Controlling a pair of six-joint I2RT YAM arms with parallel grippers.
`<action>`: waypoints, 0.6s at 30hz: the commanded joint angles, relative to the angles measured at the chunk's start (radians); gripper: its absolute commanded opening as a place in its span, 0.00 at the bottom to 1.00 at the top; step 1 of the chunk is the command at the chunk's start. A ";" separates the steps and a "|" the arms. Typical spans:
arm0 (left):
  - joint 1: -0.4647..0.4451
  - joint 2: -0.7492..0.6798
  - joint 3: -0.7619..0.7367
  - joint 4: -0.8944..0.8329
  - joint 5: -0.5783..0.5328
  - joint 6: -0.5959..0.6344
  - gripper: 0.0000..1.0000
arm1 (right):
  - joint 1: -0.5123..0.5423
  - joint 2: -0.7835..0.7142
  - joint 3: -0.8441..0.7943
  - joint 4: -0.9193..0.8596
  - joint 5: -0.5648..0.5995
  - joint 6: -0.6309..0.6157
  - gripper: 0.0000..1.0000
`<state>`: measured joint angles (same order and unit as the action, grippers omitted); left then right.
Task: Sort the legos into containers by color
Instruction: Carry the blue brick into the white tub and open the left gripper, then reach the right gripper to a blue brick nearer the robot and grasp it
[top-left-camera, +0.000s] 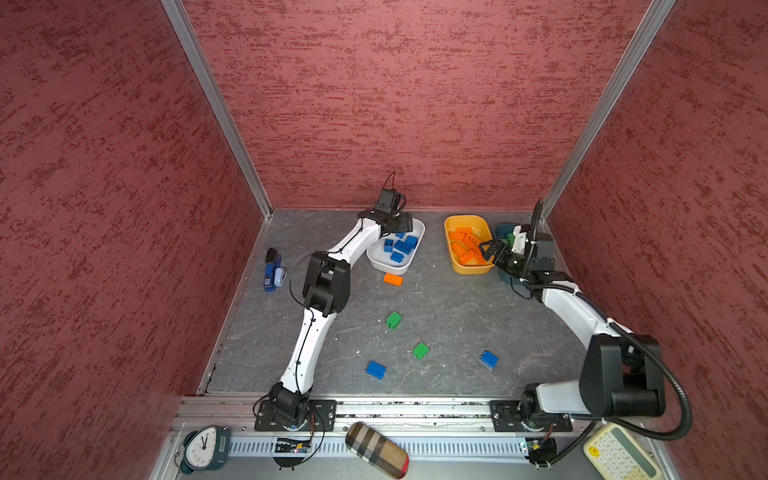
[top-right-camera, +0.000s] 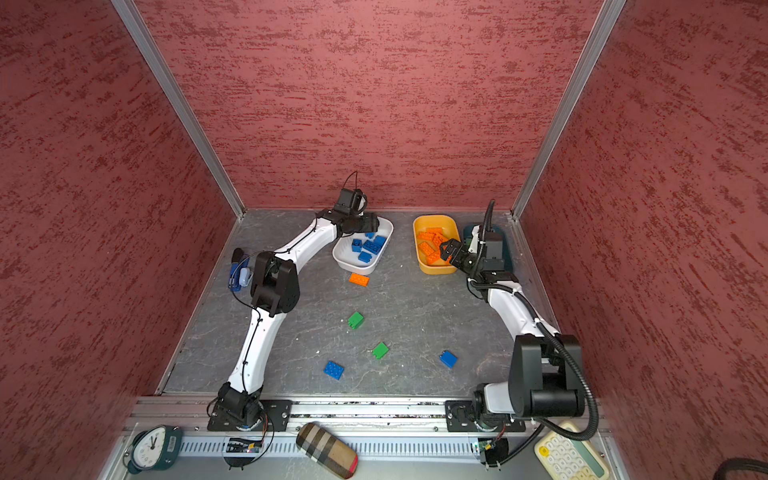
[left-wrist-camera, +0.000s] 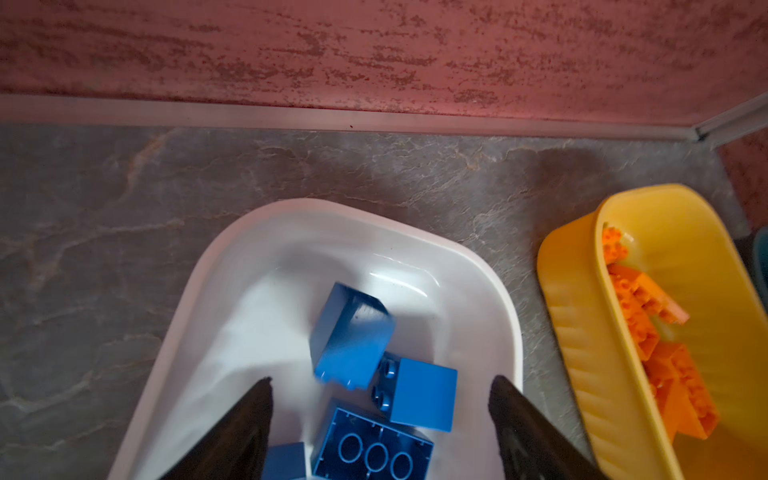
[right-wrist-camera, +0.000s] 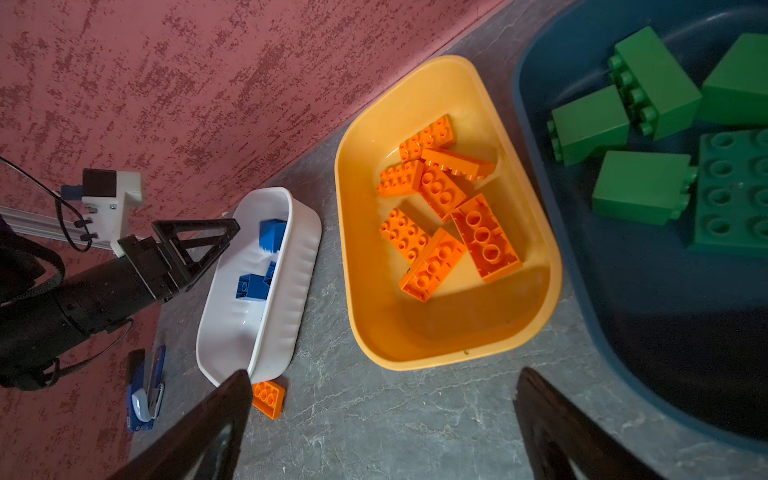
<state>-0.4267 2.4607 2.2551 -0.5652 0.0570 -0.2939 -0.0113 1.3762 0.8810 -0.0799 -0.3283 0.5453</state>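
Note:
My left gripper (top-left-camera: 405, 226) hangs open over the far end of the white tub (top-left-camera: 379, 258). Between its spread fingers a blurred blue lego (left-wrist-camera: 353, 336) lies tilted on other blue legos (left-wrist-camera: 422, 392), free of both fingers. My right gripper (top-left-camera: 484, 251) is open and empty above the near edge of the yellow-orange tub (right-wrist-camera: 449, 332), which holds several orange legos (right-wrist-camera: 440, 191). The dark teal tub (right-wrist-camera: 623, 291) holds green legos (right-wrist-camera: 642, 187). Loose on the table are an orange lego (top-left-camera: 392, 279), two green legos (top-left-camera: 393, 320) (top-left-camera: 420, 350) and two blue legos (top-left-camera: 375, 369) (top-left-camera: 489, 359).
A blue-and-black stapler-like gadget (top-left-camera: 273, 270) lies by the left wall. Red walls close in the table on three sides. A clock (top-left-camera: 203, 446), a plaid case (top-left-camera: 376, 449) and a calculator (top-left-camera: 619, 453) sit in front of the arm rail.

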 joint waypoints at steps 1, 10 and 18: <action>-0.009 -0.047 -0.004 0.006 0.033 -0.001 0.97 | 0.000 -0.047 -0.025 0.017 0.029 0.000 0.99; -0.022 -0.193 -0.134 0.066 0.084 -0.029 0.99 | 0.035 -0.105 -0.043 0.034 0.044 -0.014 0.99; -0.026 -0.461 -0.480 0.244 0.103 -0.072 1.00 | 0.074 -0.126 -0.003 -0.144 0.126 0.076 0.99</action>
<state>-0.4500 2.0731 1.8641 -0.4160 0.1440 -0.3454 0.0521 1.2602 0.8505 -0.1257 -0.2554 0.5671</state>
